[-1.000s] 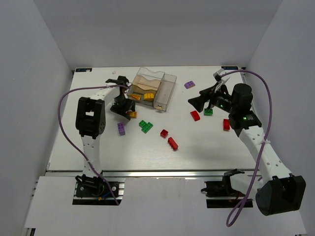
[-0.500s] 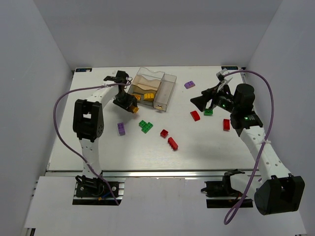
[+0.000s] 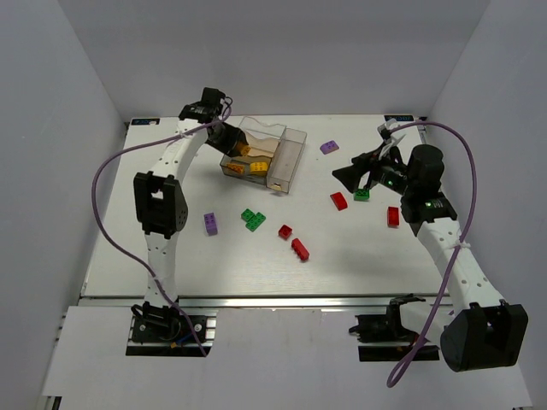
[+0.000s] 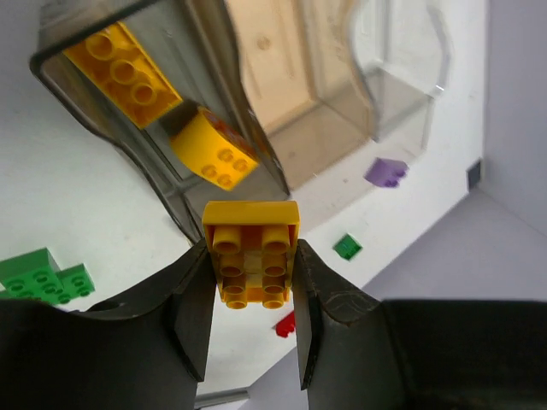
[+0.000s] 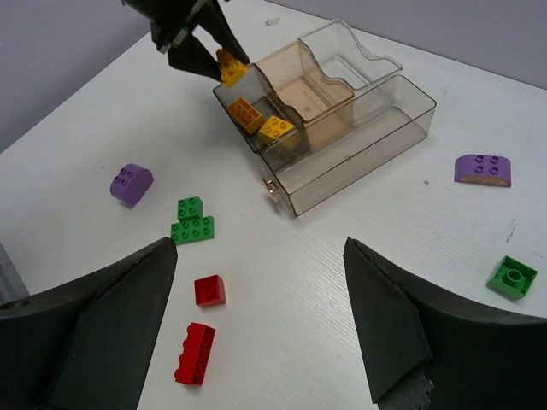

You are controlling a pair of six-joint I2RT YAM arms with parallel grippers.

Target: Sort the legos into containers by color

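Note:
My left gripper (image 3: 226, 139) is shut on an orange-yellow lego (image 4: 252, 252) and holds it above the near-left corner of the clear brownish box (image 3: 293, 141). Two orange-yellow legos (image 4: 120, 73) (image 4: 214, 147) lie in that corner compartment. In the right wrist view the held lego (image 5: 229, 67) hangs over the box's rim (image 5: 359, 162). My right gripper (image 3: 355, 175) is open and empty above the table, right of the box. Loose legos lie on the table: green (image 3: 253, 219), red (image 3: 300, 248), purple (image 3: 210, 224).
More loose legos: red ones (image 3: 285, 231) (image 3: 338, 201) (image 3: 393, 216), a green one (image 3: 362, 195) under my right gripper, a purple one (image 3: 329, 147) to the right of the box. White walls enclose the table at the back and sides.
My left gripper has lifted the orange-yellow lego from the table in front of the box and carried it back and right, up over the box's near-left compartment. The right arm has barely moved.

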